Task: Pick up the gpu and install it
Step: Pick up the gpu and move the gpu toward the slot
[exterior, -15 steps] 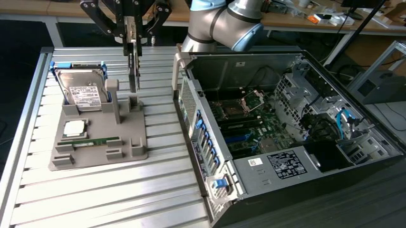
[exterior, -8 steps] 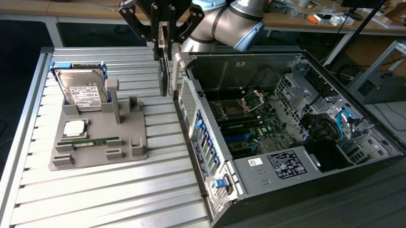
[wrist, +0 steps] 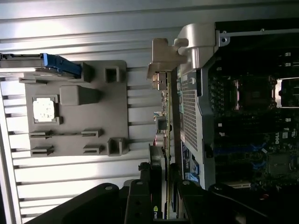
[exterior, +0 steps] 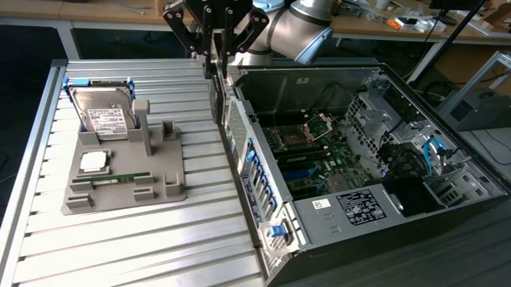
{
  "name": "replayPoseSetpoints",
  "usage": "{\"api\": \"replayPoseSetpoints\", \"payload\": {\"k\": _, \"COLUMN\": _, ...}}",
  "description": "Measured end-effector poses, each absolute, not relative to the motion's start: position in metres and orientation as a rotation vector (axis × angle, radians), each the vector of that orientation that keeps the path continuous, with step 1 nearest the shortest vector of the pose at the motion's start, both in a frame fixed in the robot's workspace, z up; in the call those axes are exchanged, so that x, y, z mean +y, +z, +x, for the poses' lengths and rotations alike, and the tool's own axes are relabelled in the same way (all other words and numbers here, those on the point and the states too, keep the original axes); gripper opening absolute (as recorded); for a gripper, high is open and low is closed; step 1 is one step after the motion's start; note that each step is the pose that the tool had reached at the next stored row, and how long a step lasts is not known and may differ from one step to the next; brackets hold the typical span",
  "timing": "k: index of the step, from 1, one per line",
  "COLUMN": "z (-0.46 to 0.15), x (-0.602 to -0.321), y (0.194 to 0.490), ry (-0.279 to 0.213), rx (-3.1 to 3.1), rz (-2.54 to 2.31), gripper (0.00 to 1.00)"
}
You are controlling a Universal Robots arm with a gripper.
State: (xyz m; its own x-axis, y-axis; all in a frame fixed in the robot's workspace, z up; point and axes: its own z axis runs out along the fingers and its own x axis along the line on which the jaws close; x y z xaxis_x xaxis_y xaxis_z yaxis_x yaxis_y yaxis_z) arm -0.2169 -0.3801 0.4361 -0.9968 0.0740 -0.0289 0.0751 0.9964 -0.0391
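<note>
1. Hanging from the gripper (exterior: 215, 57) at the upper middle of the exterior view, the gpu (exterior: 215, 89) stands upright. It shows as a thin dark card, nearly edge-on.
2. The gripper (wrist: 166, 196) is clamped on the gpu (wrist: 167, 140). In the wrist view its black fingers (wrist: 140, 200) sit on either side of the card's green edge.
3. The card hangs just beside the outer wall of the open computer case (exterior: 255, 179), above the line where the case meets the slatted table (exterior: 119, 251). Whether it touches that wall cannot be told.
4. In the wrist view the silver end bracket (wrist: 163, 56) is at the end of the card farthest from the fingers, close to a corner of the case.
5. The case lies on its side at centre right of the exterior view, with its motherboard (exterior: 319, 155) exposed.
6. A gray fixture (exterior: 160, 185) rests on the table in the left half of the exterior view, well apart from the card.
7. A hard drive (exterior: 108, 116) stands tilted at the fixture's rear, a processor chip (exterior: 94, 160) lies flat below it in the frame, and a RAM stick (exterior: 119, 178) lies lower still.
</note>
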Motion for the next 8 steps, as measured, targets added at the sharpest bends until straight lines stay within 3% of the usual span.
{"api": "replayPoseSetpoints", "payload": {"k": 8, "z": -0.204, "x": -0.384, "y": 0.436, "ry": -0.075, "rx": 3.111, "rz": 0.116, "gripper": 0.27}}
